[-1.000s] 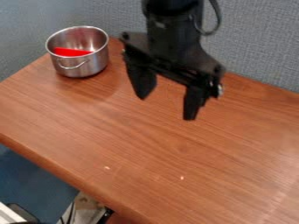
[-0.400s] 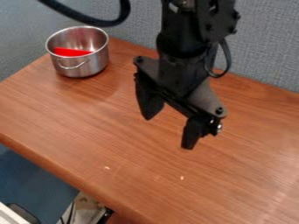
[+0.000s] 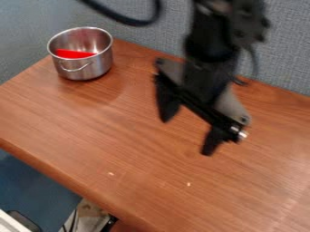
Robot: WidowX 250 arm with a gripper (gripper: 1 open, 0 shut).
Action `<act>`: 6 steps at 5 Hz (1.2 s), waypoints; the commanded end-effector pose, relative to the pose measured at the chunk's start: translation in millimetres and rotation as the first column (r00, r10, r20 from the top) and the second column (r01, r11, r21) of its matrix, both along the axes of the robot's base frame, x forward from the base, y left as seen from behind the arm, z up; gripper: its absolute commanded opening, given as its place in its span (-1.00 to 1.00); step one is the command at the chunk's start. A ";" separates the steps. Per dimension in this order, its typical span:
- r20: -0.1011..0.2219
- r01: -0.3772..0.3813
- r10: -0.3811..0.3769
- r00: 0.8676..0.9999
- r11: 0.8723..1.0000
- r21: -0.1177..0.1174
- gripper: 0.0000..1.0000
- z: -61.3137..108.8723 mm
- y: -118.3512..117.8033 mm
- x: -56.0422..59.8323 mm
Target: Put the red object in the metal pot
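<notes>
The red object (image 3: 75, 53) lies inside the pot (image 3: 82, 53), low against the near part of the inner wall. It shows as a flat, bright red patch, more than half as wide as the pot's mouth; its outline is long and fairly clear, and part of the red may be its reflection in the steel. The pot is small, round and straight-sided, shiny silver, with a bright rim. It stands upright at the far left corner of the worktop (image 3: 109, 136), close to the back edge.

The worktop is reddish-brown wood grain, with a few pale specks near its front edge. Behind it is a grey-blue wall. Below the front edge, at the bottom of the picture, some blurred light and dark shapes show, too unclear to name.

The hand (image 3: 194, 124) is black and hangs from a dark arm that comes down from the top right. It points downward over the middle-right of the worktop, well apart from the pot. Its two fingers (image 3: 169, 100) stand spread wide, one nearer the pot and one lower right, with bare wood visible between them; nothing is between them or in their grip. The hand is blurred, so finer detail of its tips is lost. Nothing stands on the wood between the hand and the pot.
</notes>
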State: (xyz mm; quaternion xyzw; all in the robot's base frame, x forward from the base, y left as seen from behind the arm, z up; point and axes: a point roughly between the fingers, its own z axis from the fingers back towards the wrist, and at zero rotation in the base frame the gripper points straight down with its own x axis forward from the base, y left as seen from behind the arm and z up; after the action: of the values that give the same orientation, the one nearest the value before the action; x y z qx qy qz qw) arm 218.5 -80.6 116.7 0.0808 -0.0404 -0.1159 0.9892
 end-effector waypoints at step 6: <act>0.160 0.080 -0.082 0.984 0.997 0.017 1.00 -4.2 -26.2 47.8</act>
State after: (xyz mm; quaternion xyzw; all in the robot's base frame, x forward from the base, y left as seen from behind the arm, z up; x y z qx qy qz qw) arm 261.1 -107.6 104.5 0.0909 -0.1065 -0.1458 0.9793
